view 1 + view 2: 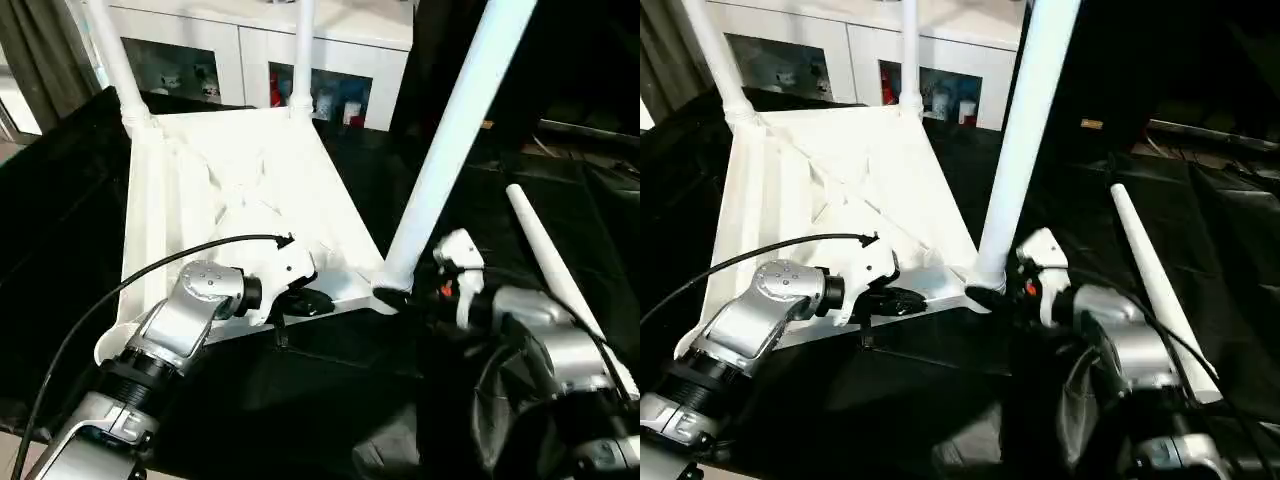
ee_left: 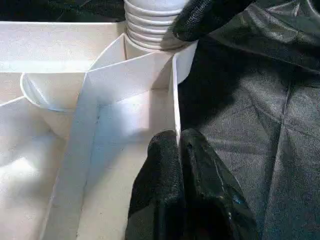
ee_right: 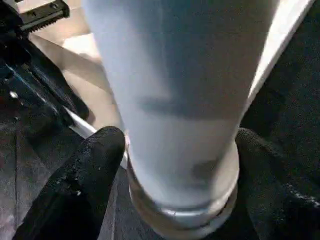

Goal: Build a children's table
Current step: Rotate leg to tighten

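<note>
Both head views look forward and down over the silver forearms [image 1: 190, 310] onto the black-draped worktop [image 1: 60, 200]. Each wrist view sits very close, sharing the white ribbed plastic tabletop's [image 2: 50, 165] near corner.

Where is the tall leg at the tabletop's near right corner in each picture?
Left eye: the leg slants up, right of centre.
Right eye: centre, rising to the top edge.
Left wrist: its ribbed base, at top.
Right wrist: broad tube, middle.
Shared landmark: the corner socket holding it.
</note>
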